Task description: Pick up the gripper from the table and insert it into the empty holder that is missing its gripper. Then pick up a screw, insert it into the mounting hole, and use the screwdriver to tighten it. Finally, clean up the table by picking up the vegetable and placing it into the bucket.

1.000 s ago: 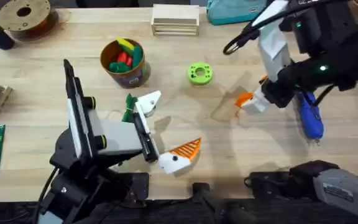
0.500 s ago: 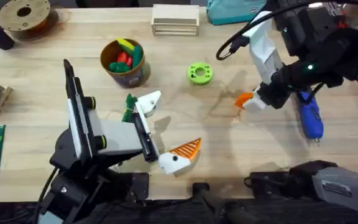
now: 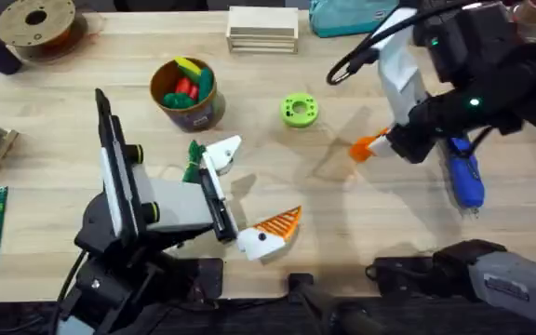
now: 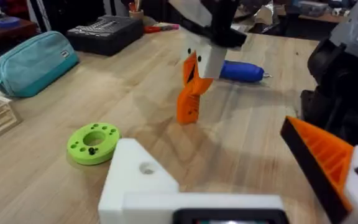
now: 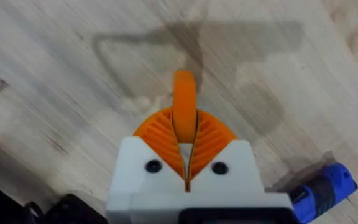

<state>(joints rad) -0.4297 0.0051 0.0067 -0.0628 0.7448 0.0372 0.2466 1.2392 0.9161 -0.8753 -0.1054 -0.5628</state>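
Ribbed orange wedge finger (image 5: 184, 99) sits pinched between the right hand's (image 3: 386, 147) pads, hanging above the plank-grained wooden bench (image 3: 361, 223). Left hand (image 3: 240, 195) gapes wide, one white holder (image 3: 222, 152) bare.

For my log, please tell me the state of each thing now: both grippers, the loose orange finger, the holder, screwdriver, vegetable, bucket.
Right gripper: shut on the orange finger.
Orange finger: held above the table.
Left gripper: open.
Holder: empty.
Screwdriver: lying flat.
Vegetable: on table.
Bucket: upright, holds toys.
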